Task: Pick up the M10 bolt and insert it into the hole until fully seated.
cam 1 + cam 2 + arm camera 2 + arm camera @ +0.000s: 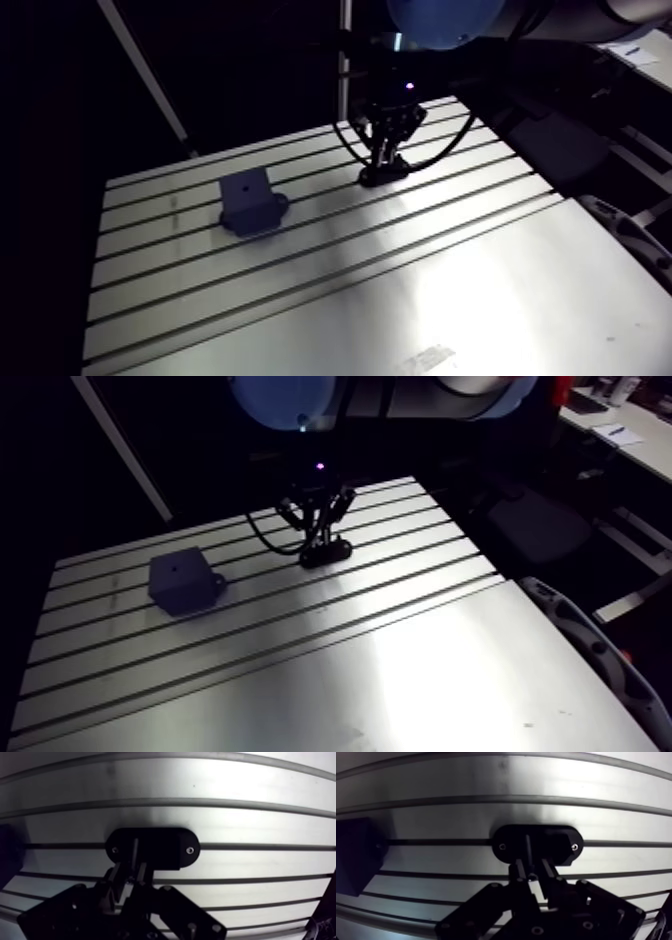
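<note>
one gripper (533,867) over one bolt (528,847) on one holder (558,842); one block (248,198); grip unclear

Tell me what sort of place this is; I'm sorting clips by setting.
Probably a robotics test bench: a slotted table, a black holder screwed to it, and the gripper over it.

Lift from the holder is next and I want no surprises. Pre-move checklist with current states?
1. Gripper lowered onto the black holder: ok.
2. Bolt standing at the holder, in line with the gripper: ok.
3. Firm grip on the bolt: cannot tell, the wrist view is too dark there.
4. Dark block sitting flat, hole facing up: ok.
5. Table between holder and block free of other things: ok.
</note>
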Tool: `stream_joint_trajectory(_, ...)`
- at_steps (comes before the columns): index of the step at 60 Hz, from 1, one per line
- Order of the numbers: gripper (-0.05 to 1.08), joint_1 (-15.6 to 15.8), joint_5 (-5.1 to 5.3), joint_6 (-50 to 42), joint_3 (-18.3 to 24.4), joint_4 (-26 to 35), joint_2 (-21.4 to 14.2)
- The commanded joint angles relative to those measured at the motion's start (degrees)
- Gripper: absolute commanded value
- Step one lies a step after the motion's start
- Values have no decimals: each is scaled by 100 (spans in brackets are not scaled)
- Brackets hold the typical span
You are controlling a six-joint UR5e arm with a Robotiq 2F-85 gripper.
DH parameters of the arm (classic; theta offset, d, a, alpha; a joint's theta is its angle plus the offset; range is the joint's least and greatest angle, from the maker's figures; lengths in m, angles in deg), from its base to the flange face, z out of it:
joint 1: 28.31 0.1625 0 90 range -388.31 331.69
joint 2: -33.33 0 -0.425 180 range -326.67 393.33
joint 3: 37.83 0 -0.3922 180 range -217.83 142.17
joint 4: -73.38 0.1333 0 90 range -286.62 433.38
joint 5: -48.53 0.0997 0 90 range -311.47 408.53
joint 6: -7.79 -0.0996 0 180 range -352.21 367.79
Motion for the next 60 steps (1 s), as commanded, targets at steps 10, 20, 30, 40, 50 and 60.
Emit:
stream_joint_trajectory(10, 77, 9, 8, 5, 0, 7, 0)
stream_joint_trajectory(20, 79, 9, 17, -4, 25, 25, -34)
stream_joint_trajectory(30, 80, 17, -1, -4, 129, 58, -69)
stream_joint_trajectory(40, 81, 25, 8, 13, 242, 151, -104)
stream_joint_trajectory(50, 82, 34, 26, 13, 374, 333, -155)
stream_joint_trajectory(60, 87, 77, 59, -27, 691, 704, -228)
